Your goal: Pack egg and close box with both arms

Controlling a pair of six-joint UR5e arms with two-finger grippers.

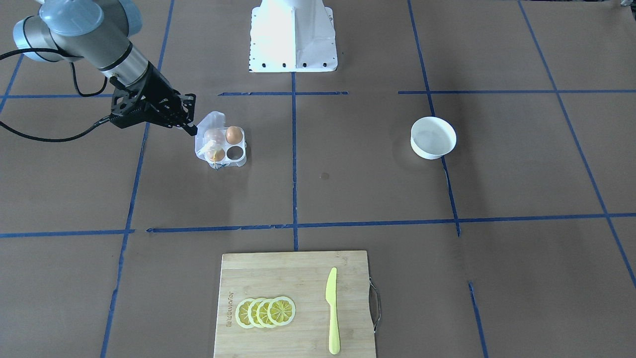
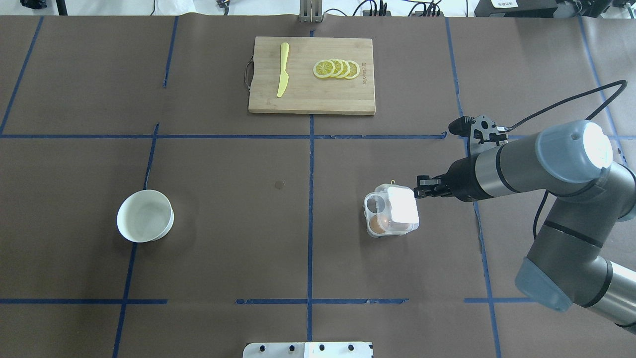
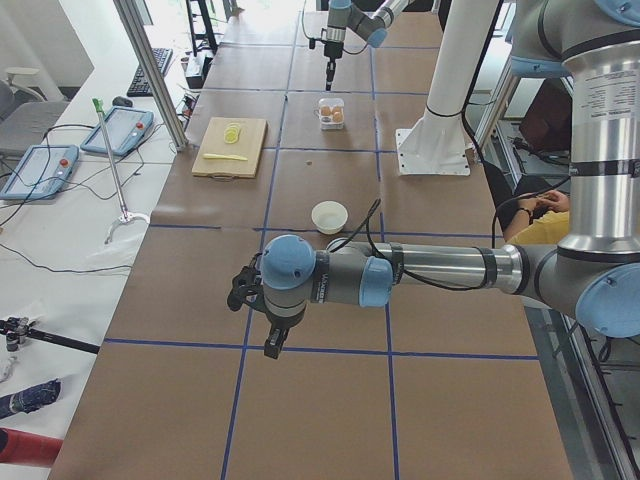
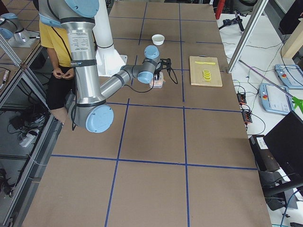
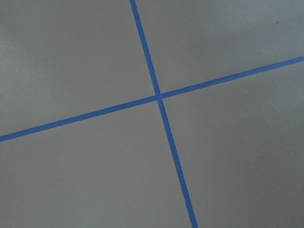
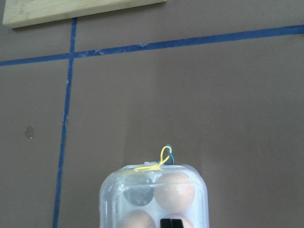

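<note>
The clear egg box (image 1: pixel 222 144) stands on the brown table and holds three orange-brown eggs, with one cell empty. One egg (image 1: pixel 234 134) is uncovered; the other two sit under the half-lowered clear lid (image 2: pixel 402 205). A yellow band (image 6: pixel 161 159) hangs at the box's far end. My right gripper (image 1: pixel 191 130) is shut, its tips against the lid's edge; its fingertips (image 6: pixel 170 222) show together over the box in the right wrist view. My left gripper (image 3: pixel 272 340) hangs over bare table far from the box, seen only in the exterior left view, so I cannot tell its state.
A white bowl (image 2: pixel 145 216) stands on the left half of the table. A wooden cutting board (image 2: pixel 312 74) with a yellow knife (image 2: pixel 282 69) and lemon slices (image 2: pixel 337 69) lies at the far edge. The white robot base (image 1: pixel 293 35) is at the near edge.
</note>
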